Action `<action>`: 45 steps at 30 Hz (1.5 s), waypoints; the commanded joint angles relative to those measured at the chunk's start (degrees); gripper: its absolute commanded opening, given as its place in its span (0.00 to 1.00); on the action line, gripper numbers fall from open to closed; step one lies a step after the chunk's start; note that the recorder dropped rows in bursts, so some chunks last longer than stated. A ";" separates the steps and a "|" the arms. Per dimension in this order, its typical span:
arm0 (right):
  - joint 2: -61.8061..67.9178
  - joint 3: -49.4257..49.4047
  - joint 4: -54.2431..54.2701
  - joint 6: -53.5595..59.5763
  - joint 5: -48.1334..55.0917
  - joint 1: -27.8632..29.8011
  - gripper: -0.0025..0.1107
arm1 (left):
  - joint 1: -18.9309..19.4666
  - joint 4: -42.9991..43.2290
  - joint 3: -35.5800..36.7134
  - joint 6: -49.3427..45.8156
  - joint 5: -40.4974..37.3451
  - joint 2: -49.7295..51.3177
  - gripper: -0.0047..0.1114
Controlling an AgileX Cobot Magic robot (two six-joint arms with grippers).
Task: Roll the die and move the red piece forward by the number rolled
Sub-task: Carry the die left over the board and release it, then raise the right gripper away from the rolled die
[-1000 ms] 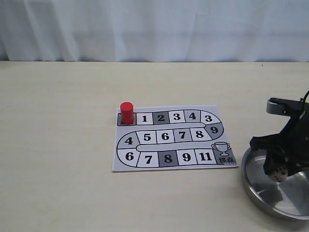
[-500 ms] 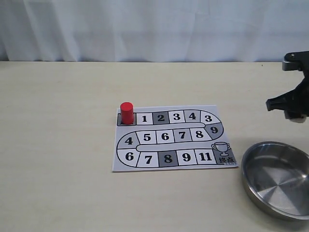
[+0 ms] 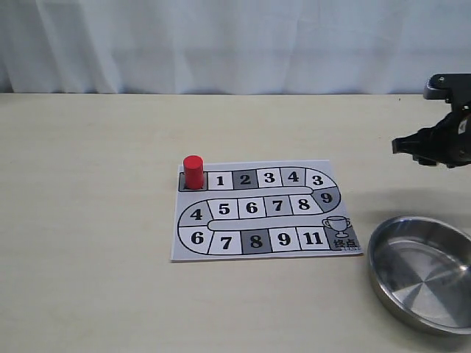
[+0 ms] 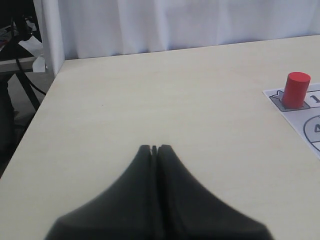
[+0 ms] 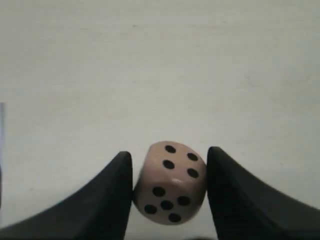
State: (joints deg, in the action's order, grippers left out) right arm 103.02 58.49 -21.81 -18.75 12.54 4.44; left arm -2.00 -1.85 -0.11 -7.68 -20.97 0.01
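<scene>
Die (image 5: 170, 182) pinched in right gripper (image 5: 170, 153), wide tabletop (image 3: 88, 220) left of board (image 3: 257, 209)

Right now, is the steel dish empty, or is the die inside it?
Empty. The exterior view shows only bare metal inside the steel dish; the die is pinched in the right hand.

Exterior view: set off the arms, raised, facing across the tabletop (image 3: 88, 220) toward a white curtain (image 3: 221, 44). It stands at middle distance, with the whole board (image 3: 257, 213) in frame.

Left wrist view: low and near the tabletop, looking out past the closed left jaws toward the same curtain. The red piece (image 4: 296, 89) and a board corner lie ahead of the jaws, off to one side. The exterior view shares both.

Right wrist view: very close, looking down past the right jaws, with the die (image 5: 170, 182) between them, onto plain tabletop.
</scene>
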 commanded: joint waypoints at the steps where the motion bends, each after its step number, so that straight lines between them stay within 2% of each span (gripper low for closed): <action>1: 0.04 0.13 20.12 24.16 2.15 -2.65 0.24 | 0.00 -0.36 0.11 0.23 0.69 -0.01 0.04; 6: 0.04 0.81 49.04 53.23 9.05 -4.63 0.64 | 0.00 -0.36 0.11 0.23 0.69 -0.01 0.04; 8: 0.04 0.81 54.34 56.96 9.71 -4.63 0.77 | 0.00 -0.36 0.11 0.23 0.69 -0.01 0.04; 9: 0.04 0.81 54.51 56.97 9.71 -4.63 0.80 | 0.00 -0.36 0.11 0.23 0.69 -0.01 0.04; 18: 0.04 0.81 51.51 51.55 6.52 -4.52 0.82 | 0.00 -0.36 0.11 0.23 0.69 -0.01 0.04; 25: 0.04 0.81 43.50 44.59 5.73 -4.52 0.82 | 0.00 -0.36 0.11 0.23 0.69 -0.01 0.04; 29: 0.04 0.81 41.56 42.66 5.48 -4.44 0.77 | 0.00 -0.36 0.11 0.23 0.69 -0.01 0.04; 31: 0.04 0.81 41.44 42.66 5.35 -4.44 0.70 | 0.00 -0.36 0.11 0.23 0.69 -0.01 0.04; 37: 0.04 0.81 41.44 42.66 5.55 -4.44 0.41 | 0.00 -0.36 0.11 0.23 0.69 -0.01 0.04; 43: -0.22 0.81 41.44 42.66 6.76 -4.44 0.08 | 0.00 -0.36 0.11 0.23 0.69 -0.01 0.04; 45: -1.09 0.81 41.44 42.53 7.17 -4.44 0.06 | 0.00 -0.36 0.11 0.23 0.69 -0.01 0.04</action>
State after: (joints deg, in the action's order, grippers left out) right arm 103.02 59.06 20.10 24.18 19.00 -0.23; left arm -2.00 -1.85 -0.11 -7.68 -20.97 0.01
